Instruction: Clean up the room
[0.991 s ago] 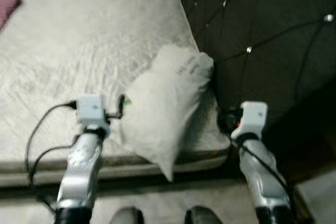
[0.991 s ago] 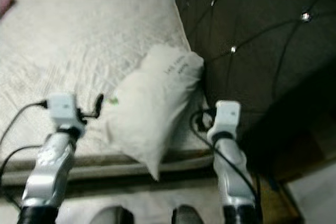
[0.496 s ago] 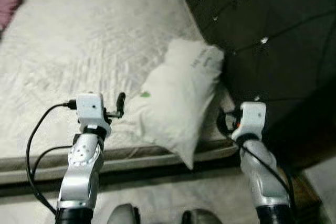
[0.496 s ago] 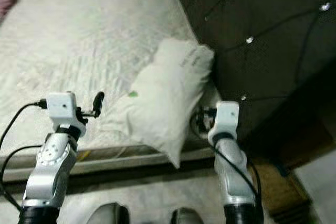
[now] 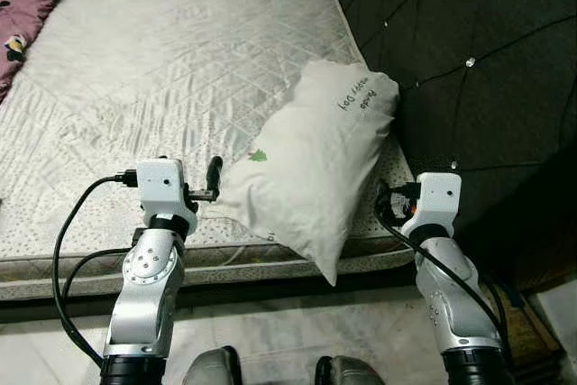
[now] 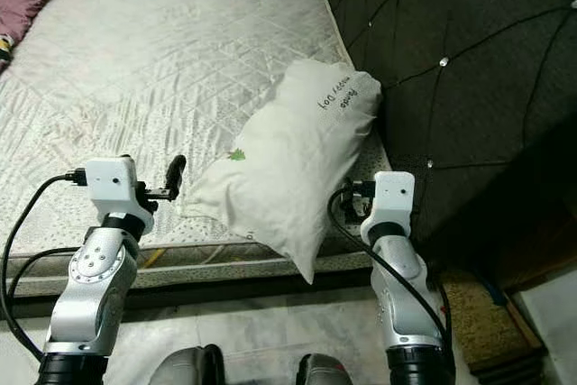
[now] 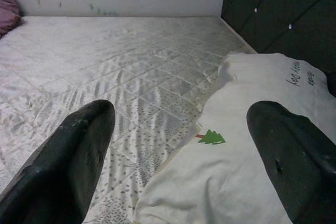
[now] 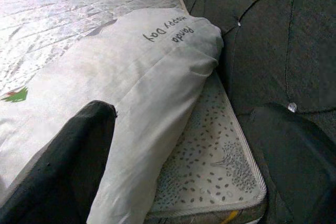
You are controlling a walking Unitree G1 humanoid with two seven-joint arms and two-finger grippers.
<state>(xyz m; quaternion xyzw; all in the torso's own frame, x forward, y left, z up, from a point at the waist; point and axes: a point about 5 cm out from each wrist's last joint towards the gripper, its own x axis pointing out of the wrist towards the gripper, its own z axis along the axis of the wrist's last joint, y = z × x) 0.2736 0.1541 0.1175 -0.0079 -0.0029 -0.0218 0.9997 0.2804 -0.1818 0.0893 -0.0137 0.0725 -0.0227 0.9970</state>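
Left eye view showed both parted pincers, left pincer (image 5: 214,182) and right pincer (image 8: 184,145), had neared the pillow (image 5: 315,164), ready to grasp.

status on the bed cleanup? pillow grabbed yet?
Not yet. The white printed pillow lies askew, one corner hanging off the quilted bare mattress. Left gripper and right gripper are open, flanking it, not holding. Left to do: grasp and straighten it at the dark tufted headboard.
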